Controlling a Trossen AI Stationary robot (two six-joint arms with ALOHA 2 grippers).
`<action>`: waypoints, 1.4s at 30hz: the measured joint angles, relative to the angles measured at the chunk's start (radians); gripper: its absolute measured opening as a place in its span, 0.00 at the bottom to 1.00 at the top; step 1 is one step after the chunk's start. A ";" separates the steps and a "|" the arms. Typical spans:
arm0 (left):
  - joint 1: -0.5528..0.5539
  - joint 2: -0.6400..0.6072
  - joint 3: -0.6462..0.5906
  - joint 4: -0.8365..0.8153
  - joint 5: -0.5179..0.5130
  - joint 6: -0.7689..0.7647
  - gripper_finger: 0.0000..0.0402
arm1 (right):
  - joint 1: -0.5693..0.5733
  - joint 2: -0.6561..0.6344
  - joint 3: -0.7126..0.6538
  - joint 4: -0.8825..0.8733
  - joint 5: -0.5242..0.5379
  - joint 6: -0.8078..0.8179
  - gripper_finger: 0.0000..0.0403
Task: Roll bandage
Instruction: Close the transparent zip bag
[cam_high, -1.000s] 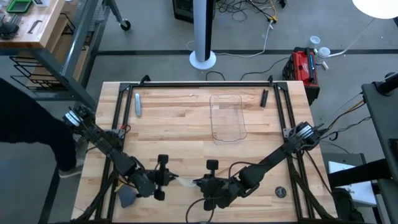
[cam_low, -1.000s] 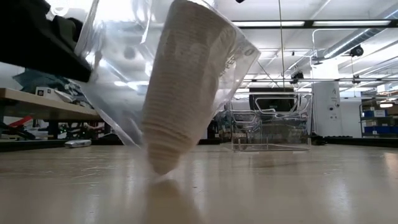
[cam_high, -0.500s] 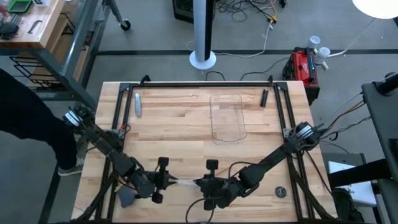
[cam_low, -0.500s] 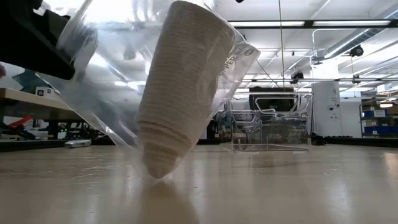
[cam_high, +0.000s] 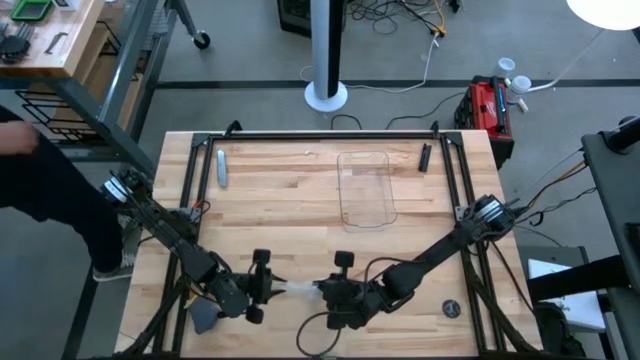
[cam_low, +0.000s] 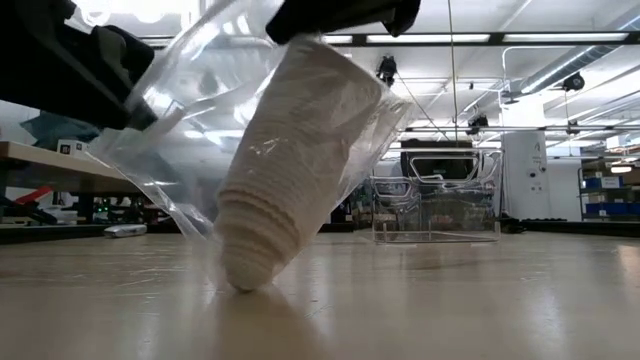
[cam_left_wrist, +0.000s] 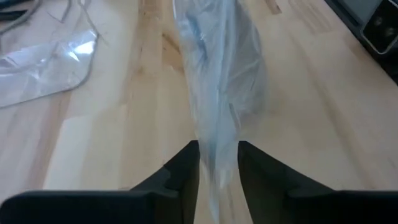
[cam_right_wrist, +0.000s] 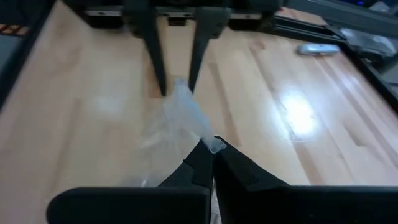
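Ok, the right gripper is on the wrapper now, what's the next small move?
Probably close the left gripper, then pull the grippers apart to open it. The right gripper pinches one end of the clear wrapper, the left gripper is open around the other end, and the bandage sits inside, its low end on the table.

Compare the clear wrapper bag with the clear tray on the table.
The wrapper bag is soft, wrinkled film; the tray is rigid and box-shaped. The bag holds the bandage; the tray looks empty. The bag is gripped at one end by the right gripper, with the left gripper open around the other end, near the front edge; the tray sits free farther back. Both are see-through plastic.
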 joint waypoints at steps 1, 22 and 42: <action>0.000 0.000 0.000 -0.001 -0.019 0.000 0.26 | -0.002 0.000 -0.003 -0.001 0.011 0.006 0.00; 0.009 -0.001 0.000 0.084 -0.192 0.037 0.21 | -0.009 0.000 -0.008 -0.092 0.036 0.125 0.00; 0.036 0.006 -0.001 0.425 -0.021 0.278 0.33 | 0.001 0.000 -0.008 0.071 -0.090 -0.110 0.00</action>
